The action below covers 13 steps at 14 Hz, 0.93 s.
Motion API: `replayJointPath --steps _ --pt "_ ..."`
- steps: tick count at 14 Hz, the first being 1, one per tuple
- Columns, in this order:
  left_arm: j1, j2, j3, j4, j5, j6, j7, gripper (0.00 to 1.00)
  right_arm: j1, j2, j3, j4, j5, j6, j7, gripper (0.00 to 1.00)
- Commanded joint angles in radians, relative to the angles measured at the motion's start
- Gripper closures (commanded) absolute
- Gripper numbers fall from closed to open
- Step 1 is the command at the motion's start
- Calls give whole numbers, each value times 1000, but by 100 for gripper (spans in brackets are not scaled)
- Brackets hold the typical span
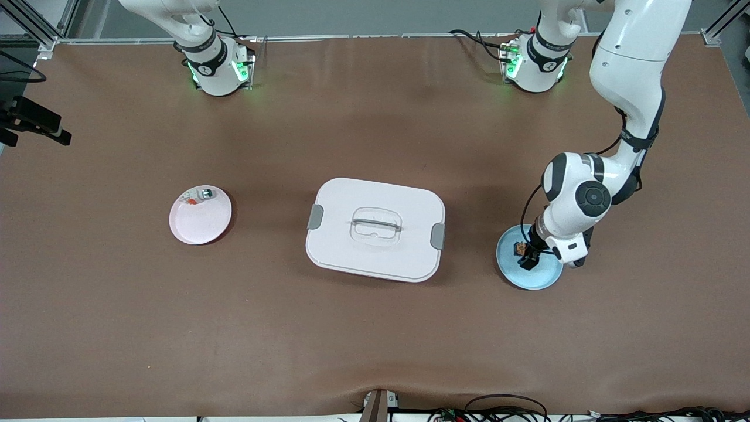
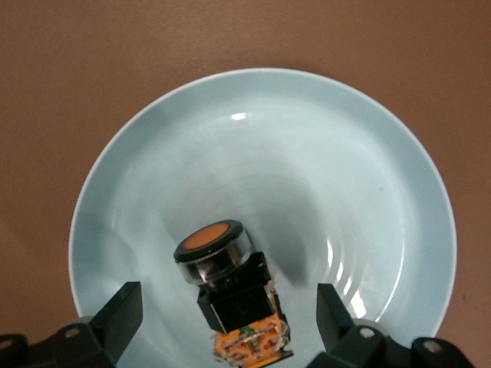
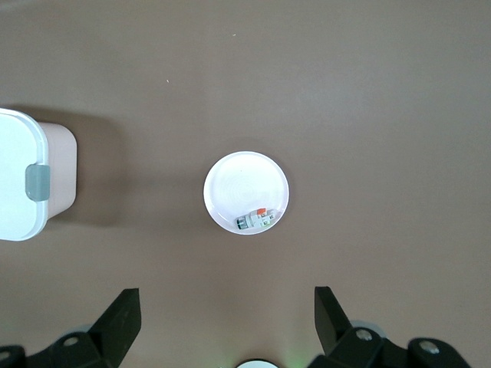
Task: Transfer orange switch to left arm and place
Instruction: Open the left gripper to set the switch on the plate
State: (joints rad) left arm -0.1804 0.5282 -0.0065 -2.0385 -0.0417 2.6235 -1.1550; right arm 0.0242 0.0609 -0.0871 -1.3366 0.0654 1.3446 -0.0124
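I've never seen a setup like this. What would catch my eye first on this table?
Probably the large white plastic box with grey latches, sitting mid-table between two round plates. Next, the left arm's open pincer reaching down over the pale blue plate at its end of the table, its fingers on either side of a small black switch with an orange cap. The pink plate toward the right arm's end holds a small whitish part.

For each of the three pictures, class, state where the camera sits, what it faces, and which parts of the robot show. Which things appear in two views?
Front view: high across the table, facing both bases; shows the left gripper low over the blue plate, the box mid-table.
Left wrist view: on the left wrist, looking down at the orange switch on the blue plate, between open fingers.
Right wrist view: high up, looking down between open fingers at the pink plate.
Shared: box, both plates.
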Motion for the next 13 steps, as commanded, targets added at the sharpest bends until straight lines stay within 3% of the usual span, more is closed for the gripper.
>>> replayJointPath --steps 1,9,13 --pt "-30 -54 20 -55 -21 21 168 0 -7 -27 3 -27 17 11 26 0" --pt "-34 -85 22 -77 -76 81 631 0 -6 -27 3 -27 2 27 22 0" --pt "-45 -88 34 -92 -99 87 990 0 0 -27 7 -27 -32 41 15 0"
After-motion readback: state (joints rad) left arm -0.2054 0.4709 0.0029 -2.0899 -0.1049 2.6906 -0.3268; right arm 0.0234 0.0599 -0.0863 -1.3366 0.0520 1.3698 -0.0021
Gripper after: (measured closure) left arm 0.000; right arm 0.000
